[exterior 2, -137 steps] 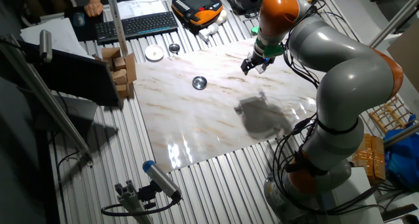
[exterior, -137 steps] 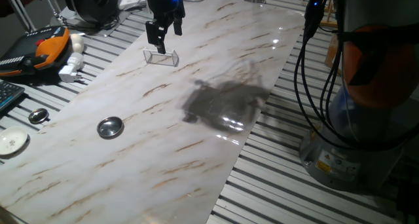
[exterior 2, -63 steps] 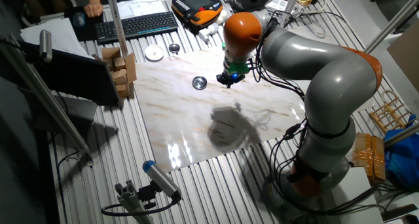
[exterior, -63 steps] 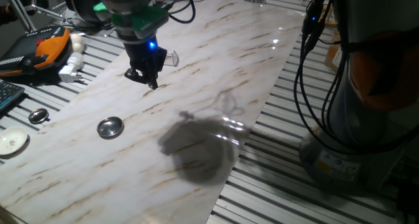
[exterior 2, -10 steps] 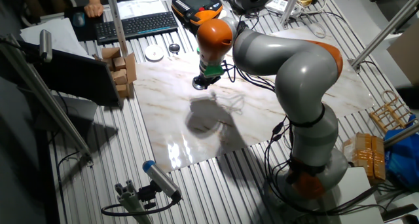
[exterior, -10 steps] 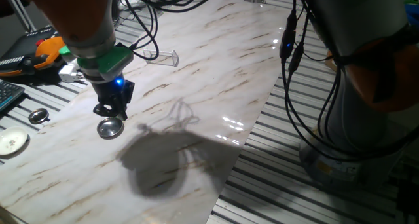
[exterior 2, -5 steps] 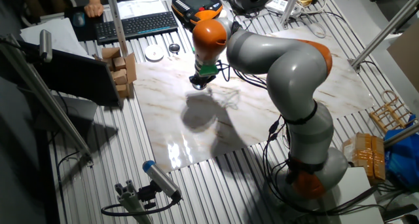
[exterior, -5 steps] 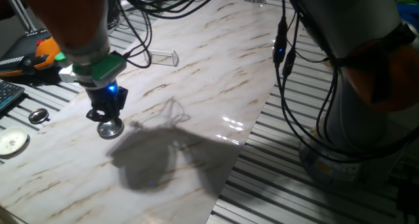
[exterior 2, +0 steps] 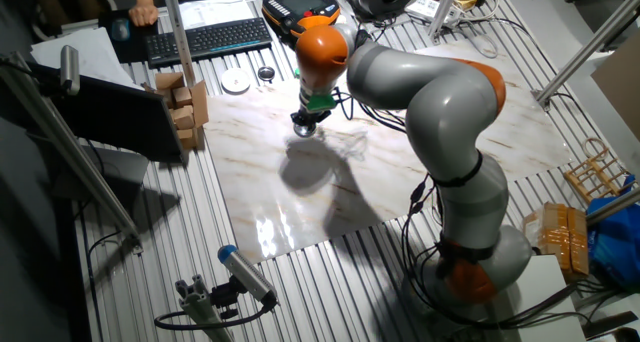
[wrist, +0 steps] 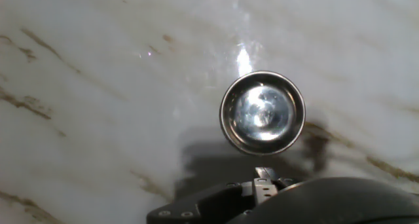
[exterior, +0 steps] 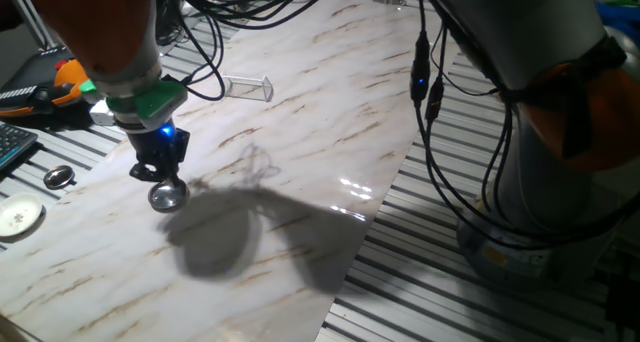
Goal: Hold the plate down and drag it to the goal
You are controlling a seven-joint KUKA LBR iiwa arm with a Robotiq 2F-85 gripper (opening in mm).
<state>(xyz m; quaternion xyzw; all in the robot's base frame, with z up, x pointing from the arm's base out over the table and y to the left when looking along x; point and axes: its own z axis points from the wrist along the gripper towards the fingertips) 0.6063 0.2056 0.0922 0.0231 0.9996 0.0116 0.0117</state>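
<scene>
My arm reached low across the marble board (exterior: pixel 300 132), wrist bent so my pincer (exterior: pixel 160 176) pointed straight down. The plate (exterior: pixel 168 195) lay on the board directly beneath my fingertips; whether they touched it I could not tell. In the hand view the plate (wrist: pixel 262 112) sat just ahead of my pincer body, empty and bright. My fingers were together. The goal (exterior: pixel 246 85) stood well away, far behind my pincer.
</scene>
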